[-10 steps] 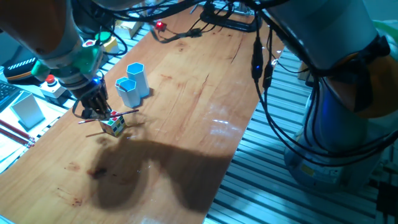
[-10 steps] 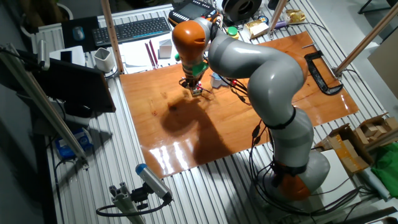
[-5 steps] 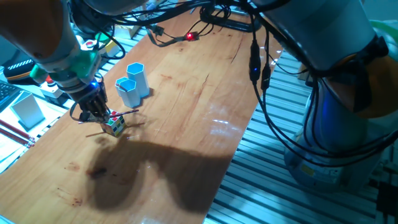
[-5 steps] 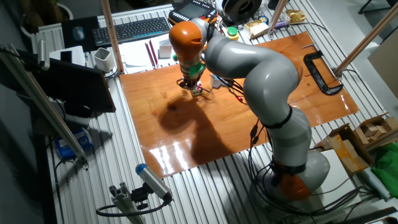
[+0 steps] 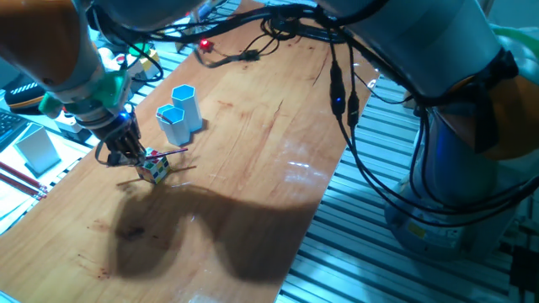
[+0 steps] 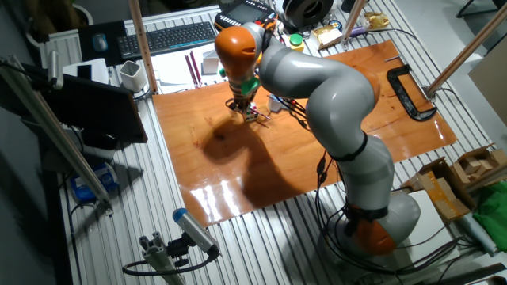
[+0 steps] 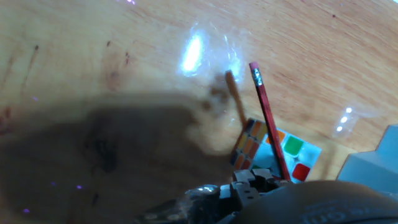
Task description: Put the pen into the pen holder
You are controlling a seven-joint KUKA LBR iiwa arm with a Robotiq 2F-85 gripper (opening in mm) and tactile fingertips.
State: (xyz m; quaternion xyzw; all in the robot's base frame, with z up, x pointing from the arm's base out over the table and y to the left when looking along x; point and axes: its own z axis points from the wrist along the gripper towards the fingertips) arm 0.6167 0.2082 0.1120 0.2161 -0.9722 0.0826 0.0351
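The thin red pen (image 7: 268, 121) sticks out from between my fingers and passes just above a small coloured puzzle cube (image 7: 273, 149); its shadow falls on the wood beside it. In one fixed view my gripper (image 5: 128, 153) is low over the table at the left, shut on the pen (image 5: 168, 151), with the cube (image 5: 153, 169) right next to it. Behind them, a short way off, stand two light-blue hexagonal cups. The taller rear one is the pen holder (image 5: 186, 106); the shorter cup (image 5: 173, 124) is in front. The other fixed view shows the gripper (image 6: 243, 107).
Black cables (image 5: 337, 84) hang from the arm over the table's middle. A white box (image 5: 37, 147) and a red button (image 5: 69, 108) sit off the left edge. A black clamp (image 6: 408, 83) lies on the far right. A keyboard (image 6: 170, 38) is behind the table.
The arm has swung a little and the hanging cables have shifted left. My gripper has stayed low beside the cube, still holding the pen, with only a small shift.
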